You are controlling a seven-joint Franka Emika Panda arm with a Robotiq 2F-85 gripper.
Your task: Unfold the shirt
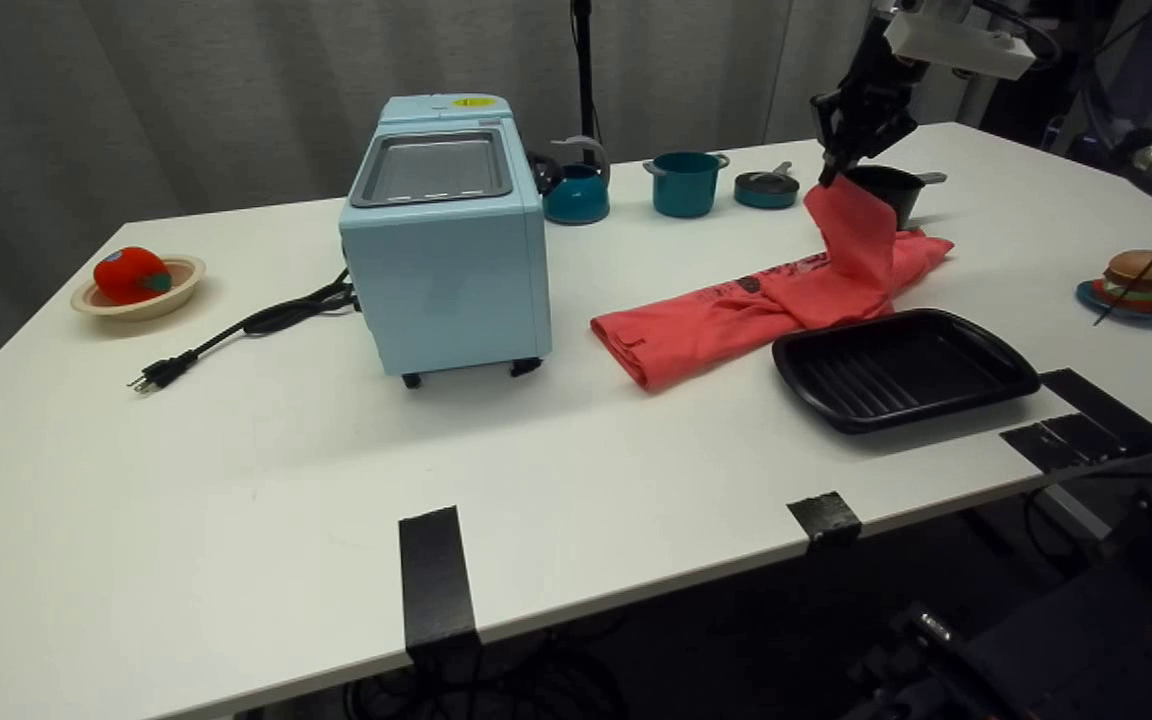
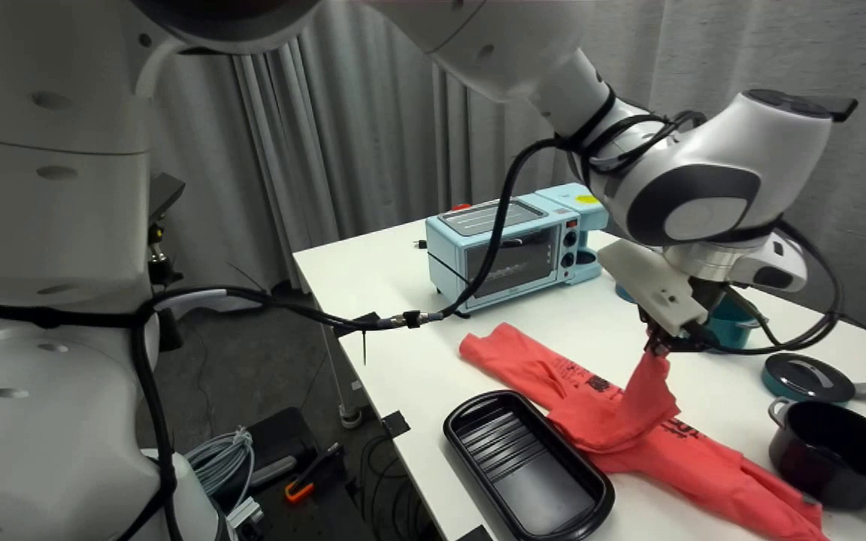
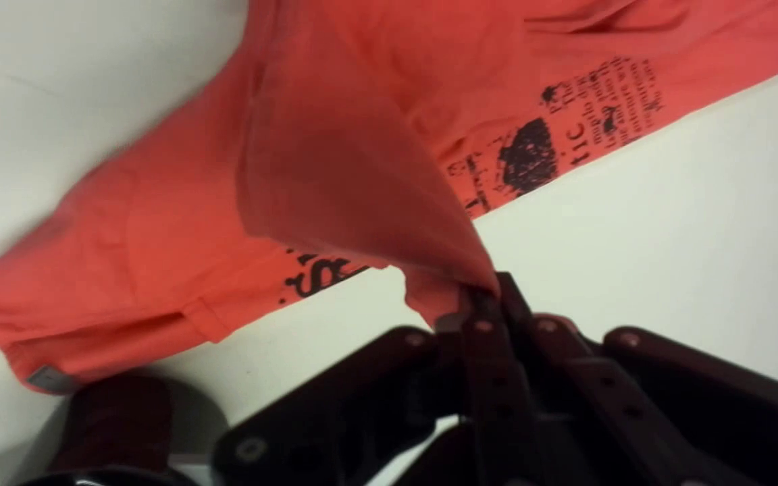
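The black two-fingered gripper (image 3: 487,297) had its jaws closed on a pinch of the wrinkled red-coral cloth shirt (image 1: 816,295), holding that part up in a peak. The rest of the shirt lay on the white tabletop (image 1: 236,500) as a long, narrow, folded band, with black print (image 3: 527,158) along one edge. It ran just beside the black rectangular ridged grill pan (image 1: 936,360); I could not tell whether they touched. One end lay near the deep black pot (image 2: 797,467), the other near the pale-blue toaster oven (image 1: 451,285) with a metal tray (image 1: 444,168) on top. In an exterior view, the teal kettle (image 1: 576,197) and the teal two-handled pot (image 1: 684,190) stood beyond the shirt, a red tomato-shaped item (image 1: 126,275) sat in a cream bowl (image 1: 141,310), and a layered burger (image 1: 1144,275) rested on a small blue plate (image 1: 1091,296).
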